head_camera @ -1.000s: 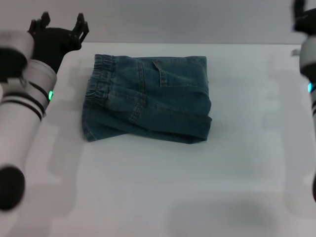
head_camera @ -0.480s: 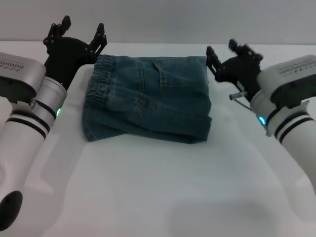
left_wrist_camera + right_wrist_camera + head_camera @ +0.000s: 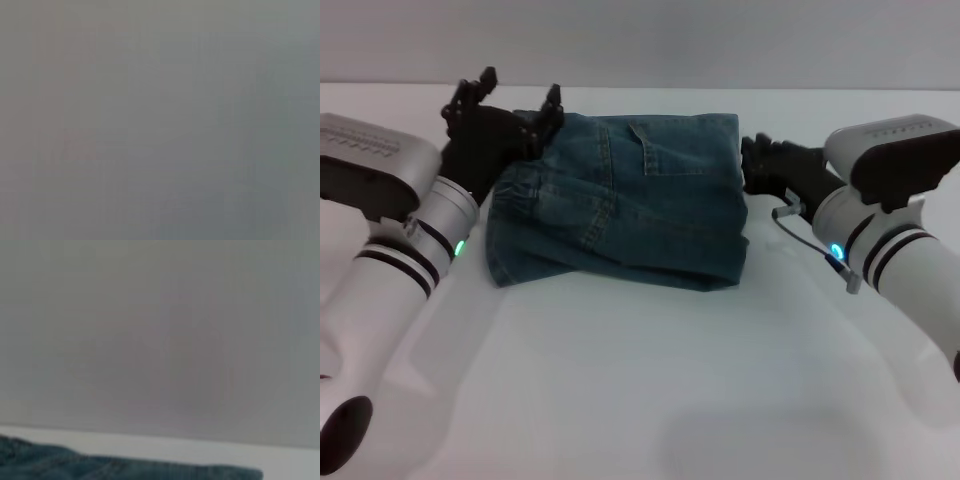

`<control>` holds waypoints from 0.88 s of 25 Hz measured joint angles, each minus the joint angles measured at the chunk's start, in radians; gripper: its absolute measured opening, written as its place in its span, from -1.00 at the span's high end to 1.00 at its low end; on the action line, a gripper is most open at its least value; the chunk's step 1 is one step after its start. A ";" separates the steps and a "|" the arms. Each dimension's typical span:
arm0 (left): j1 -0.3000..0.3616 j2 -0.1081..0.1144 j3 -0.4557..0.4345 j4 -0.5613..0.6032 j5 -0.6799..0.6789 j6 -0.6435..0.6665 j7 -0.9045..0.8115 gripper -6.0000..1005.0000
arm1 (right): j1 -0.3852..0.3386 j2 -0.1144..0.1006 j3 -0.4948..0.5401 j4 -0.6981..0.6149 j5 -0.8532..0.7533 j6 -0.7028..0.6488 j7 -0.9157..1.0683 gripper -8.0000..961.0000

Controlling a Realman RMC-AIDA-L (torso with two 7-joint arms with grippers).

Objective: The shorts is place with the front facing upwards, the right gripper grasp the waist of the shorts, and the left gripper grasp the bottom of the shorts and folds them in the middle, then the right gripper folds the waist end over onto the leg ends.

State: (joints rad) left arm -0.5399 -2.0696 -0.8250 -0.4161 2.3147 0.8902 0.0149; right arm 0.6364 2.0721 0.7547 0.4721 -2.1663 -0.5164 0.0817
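Jaws of both grippers beside shorts (image 3: 620, 195)

White table (image 3: 640, 400), grey wall (image 3: 720, 40)

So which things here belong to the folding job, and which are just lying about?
Part of the job:
- the shorts, folded
- the waist, at the robot's left
- the left gripper, fingers spread over the waist
- the right gripper, at the shorts' right edge

Lying about:
- nothing loose; only the white table
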 joint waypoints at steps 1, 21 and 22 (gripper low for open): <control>-0.002 0.000 0.006 0.000 0.000 -0.008 0.000 -0.62 | 0.002 0.001 0.000 0.000 0.000 0.019 0.003 0.49; -0.073 0.002 0.089 0.043 0.061 -0.279 -0.080 -0.62 | -0.055 -0.024 -0.001 0.104 -0.004 0.082 0.051 0.93; -0.072 0.001 0.090 0.046 0.061 -0.288 -0.077 -0.62 | -0.065 -0.031 0.002 0.120 -0.010 0.074 0.050 0.93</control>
State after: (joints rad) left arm -0.6118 -2.0684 -0.7351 -0.3702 2.3759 0.6022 -0.0623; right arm 0.5714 2.0413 0.7570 0.5925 -2.1767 -0.4428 0.1313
